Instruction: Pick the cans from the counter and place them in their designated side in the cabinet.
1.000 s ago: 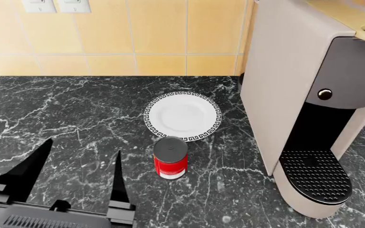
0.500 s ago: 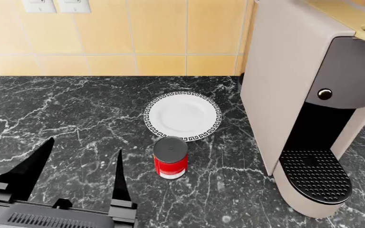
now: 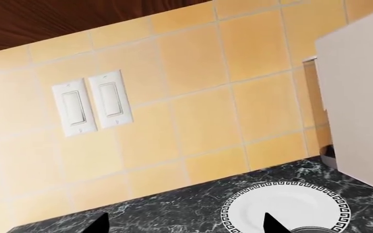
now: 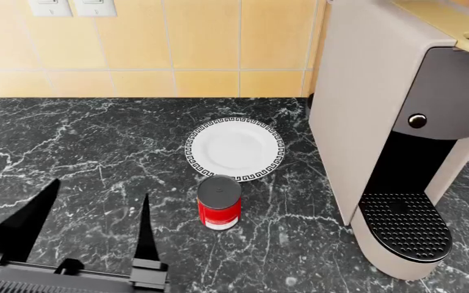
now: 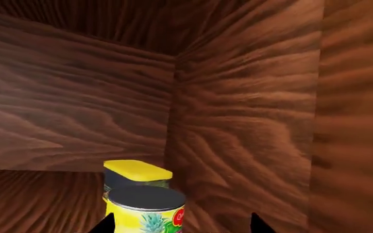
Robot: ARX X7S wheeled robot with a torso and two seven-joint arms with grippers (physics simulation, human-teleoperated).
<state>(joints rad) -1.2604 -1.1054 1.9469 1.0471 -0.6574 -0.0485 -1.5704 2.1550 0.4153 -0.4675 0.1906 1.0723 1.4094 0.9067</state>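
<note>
Head view, red can [image 4: 219, 204] upright, counter [image 4: 96, 146]

Yellow-label can [image 5: 146, 209] cut off by frame edge; box behind it [image 5: 136, 175] partly hidden, label unreadable.

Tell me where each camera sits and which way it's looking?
Head view: high on the robot, looking down at the counter, red can, white plate, coffee machine; the left gripper shows.
Left wrist view: on the left arm, facing the tiled wall, light switches; fingertips show.
Right wrist view: inside the wooden cabinet, facing the yellow can.
Shared: plate, switches.
</note>
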